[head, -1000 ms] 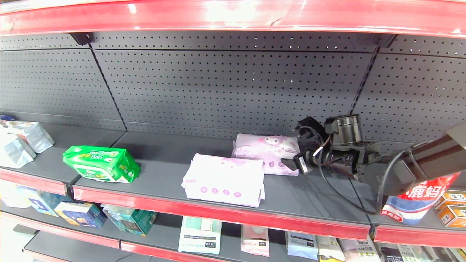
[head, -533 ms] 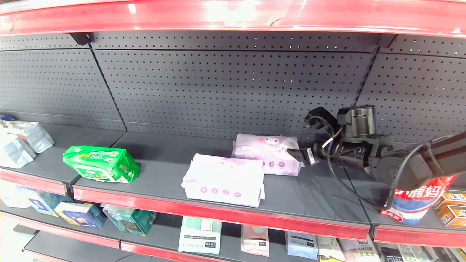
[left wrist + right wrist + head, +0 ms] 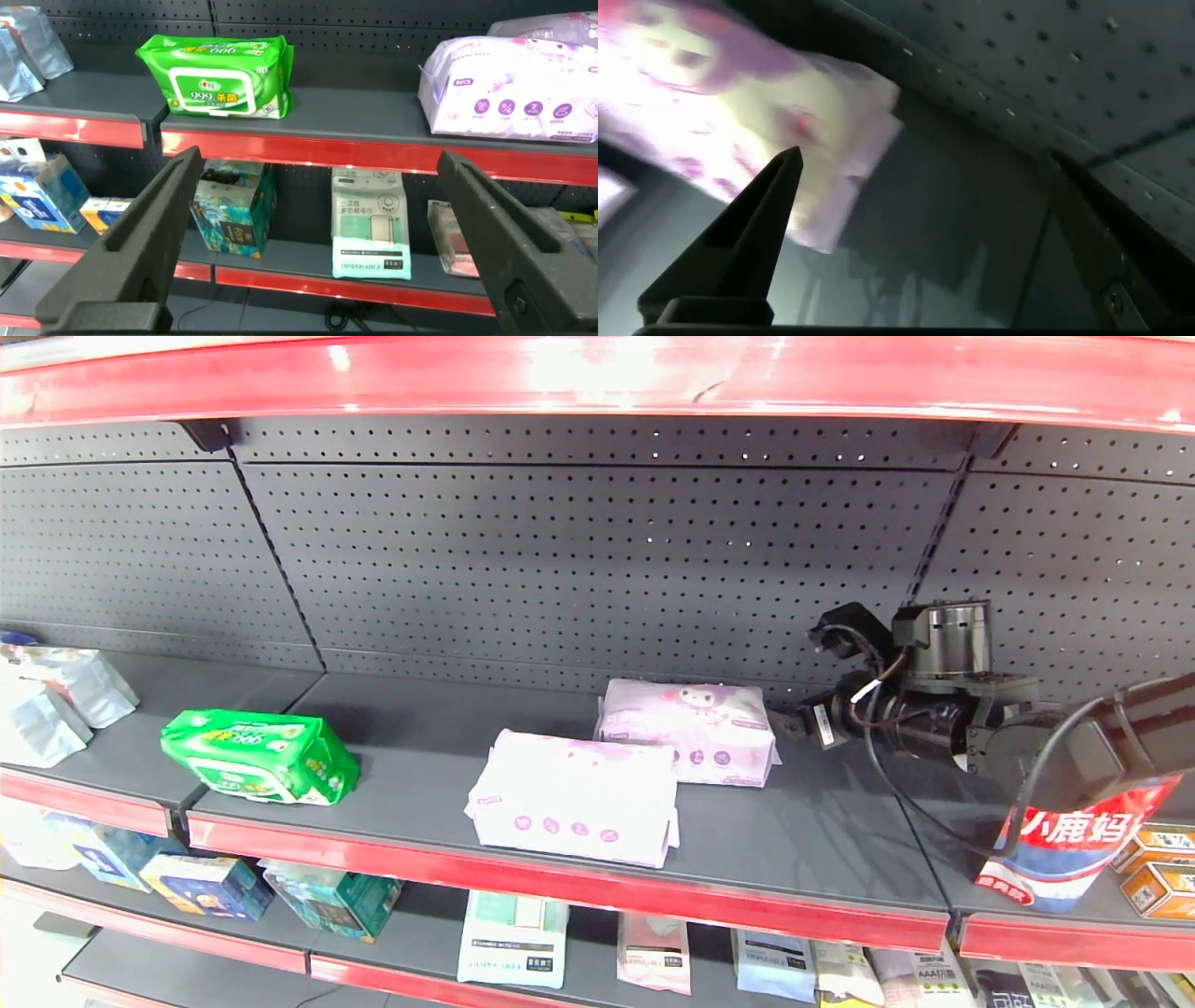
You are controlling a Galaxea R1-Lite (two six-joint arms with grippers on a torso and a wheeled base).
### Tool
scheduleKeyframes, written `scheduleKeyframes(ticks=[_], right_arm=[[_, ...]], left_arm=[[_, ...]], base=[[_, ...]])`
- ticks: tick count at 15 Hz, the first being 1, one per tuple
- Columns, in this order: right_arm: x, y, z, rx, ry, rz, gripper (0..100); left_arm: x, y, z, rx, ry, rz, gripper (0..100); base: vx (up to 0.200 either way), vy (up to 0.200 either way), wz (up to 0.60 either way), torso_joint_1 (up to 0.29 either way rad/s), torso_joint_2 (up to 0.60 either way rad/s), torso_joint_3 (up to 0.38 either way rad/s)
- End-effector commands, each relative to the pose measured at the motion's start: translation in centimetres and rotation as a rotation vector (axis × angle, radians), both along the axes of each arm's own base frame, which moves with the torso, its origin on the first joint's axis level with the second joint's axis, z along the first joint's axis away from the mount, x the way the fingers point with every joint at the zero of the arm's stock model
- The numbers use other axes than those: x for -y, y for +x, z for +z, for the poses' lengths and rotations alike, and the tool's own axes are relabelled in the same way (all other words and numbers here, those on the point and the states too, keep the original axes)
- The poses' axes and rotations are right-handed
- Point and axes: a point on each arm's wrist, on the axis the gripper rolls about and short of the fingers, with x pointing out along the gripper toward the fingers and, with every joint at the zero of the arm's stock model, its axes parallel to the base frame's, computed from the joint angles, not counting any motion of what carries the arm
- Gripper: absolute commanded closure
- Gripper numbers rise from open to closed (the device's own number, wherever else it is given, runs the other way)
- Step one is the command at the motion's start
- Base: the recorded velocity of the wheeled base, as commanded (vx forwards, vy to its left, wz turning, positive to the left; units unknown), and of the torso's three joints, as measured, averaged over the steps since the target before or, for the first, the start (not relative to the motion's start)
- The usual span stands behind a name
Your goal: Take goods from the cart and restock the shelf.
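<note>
The right tool hovers low over the shelf, just beside one end of the rear pink pack; its two dark, wedge-shaped fingers are spread wide with nothing between them, and its wrist view looks through the gap at bare shelf, the pack off to one side; that pack looks already set down, lying flat on its broad face close to the pegboard back, probably so a front row can sit ahead of it; the front pink pack does just that, nearer the red rail and slightly overlapping the rear one's corner from the head view; both are soft, pillowy blocks in thin printed film with flared crimped end seams, so they should squash under a grip; the green pack is similar in glossy film, well apart near the bay's left end; the shelf is matt dark metal, its back perforated; the left tool hangs before the shelf front, fingers fully apart and empty, presumably free for the next item.
</note>
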Motion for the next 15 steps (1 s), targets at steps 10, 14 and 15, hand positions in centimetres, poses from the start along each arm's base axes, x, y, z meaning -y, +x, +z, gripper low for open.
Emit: scheduleKeyframes(ticks=[10, 14, 15], right_arm=[[-0.2, 1.4, -1.7, -0.028, -0.056, -0.018, 0], [-0.7, 1.8, -1.7, -0.020, -0.054, -0.009, 0], [-1.1, 1.8, -1.7, -0.019, -0.054, 0.000, 0]], left_arm=[[0.0, 0.0, 0.0, 0.001, -0.002, 0.000, 0], [0.0, 0.0, 0.0, 0.001, -0.002, 0.000, 0], [0.0, 0.0, 0.0, 0.001, -0.002, 0.000, 0]], base=[[0.000, 0.000, 0.00, 0.000, 0.00, 0.000], [0.000, 0.000, 0.00, 0.000, 0.00, 0.000], [0.000, 0.000, 0.00, 0.000, 0.00, 0.000]])
